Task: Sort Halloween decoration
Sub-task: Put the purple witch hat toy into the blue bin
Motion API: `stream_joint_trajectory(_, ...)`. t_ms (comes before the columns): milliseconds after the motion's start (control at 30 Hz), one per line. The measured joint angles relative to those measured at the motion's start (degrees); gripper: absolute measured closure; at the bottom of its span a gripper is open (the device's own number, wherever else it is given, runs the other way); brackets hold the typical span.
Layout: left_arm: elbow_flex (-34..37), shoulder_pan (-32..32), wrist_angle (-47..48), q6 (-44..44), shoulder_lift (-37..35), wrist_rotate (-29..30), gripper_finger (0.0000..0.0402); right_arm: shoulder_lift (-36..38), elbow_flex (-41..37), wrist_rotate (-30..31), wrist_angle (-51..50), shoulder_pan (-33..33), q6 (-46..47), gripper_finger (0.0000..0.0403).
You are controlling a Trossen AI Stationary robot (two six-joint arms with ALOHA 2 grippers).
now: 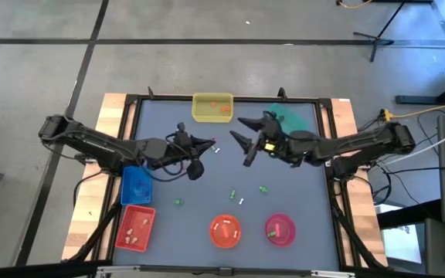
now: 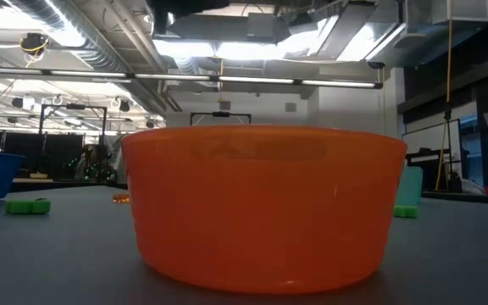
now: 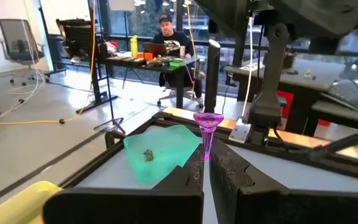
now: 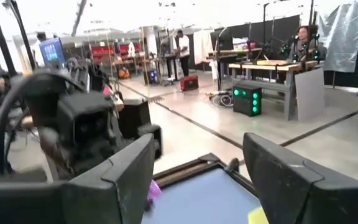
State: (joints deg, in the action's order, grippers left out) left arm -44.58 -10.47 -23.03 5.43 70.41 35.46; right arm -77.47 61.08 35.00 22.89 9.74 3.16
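Standing upright at the left gripper's fingertips is a tiny purple goblet (image 3: 207,124). It's clamped by its stem between the two closed fingers, cup end pointed up. So its long axis runs up and down, across the way the gripper points.

The right gripper (image 1: 242,141) is found directly ahead of the goblet, near but not touching, with its fingers spread wide and nothing between them. In the right wrist view a bit of purple can be made out just past its own fingers, which fits the two grippers facing each other nose to nose.

A green tray (image 3: 160,149) with one small grey trinket (image 3: 147,155) in it lies beyond the goblet and a little to one side. A pink bowl (image 1: 280,228) is set well apart from both grippers, down by the front edge. It's closer to the right arm than the left.

Probably either a hand-across or a carry to a matching container is called for. Which container is meant can't be told. A few loose green trinkets (image 1: 233,194) are left on the table between the grippers and the bowls.
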Motion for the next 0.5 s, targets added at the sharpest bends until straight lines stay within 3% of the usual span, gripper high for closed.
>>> stream_joint_trajectory(133,0.0,-1.5,11.0,0.9,-5.7,0.1,0.0399,3.7,0.0,0.1,-8.1,0.0,-0.2,0.0157)
stream_joint_trajectory(267,0.0,-4.3,28.2,10.0,-13.0,-1.1,0.0399,6.1,0.0,0.0,-16.0,0.0,-0.2,0.0157)
stream_joint_trajectory(367,0.0,-6.3,43.0,20.4,-18.7,-7.4,0.0399,6.5,0.0,0.0,-20.2,0.0,-0.2,0.0157)
stream_joint_trajectory(500,0.1,-9.0,60.9,39.9,-24.5,-20.0,0.0399,6.2,0.0,0.0,-24.3,0.0,-0.2,0.0157)
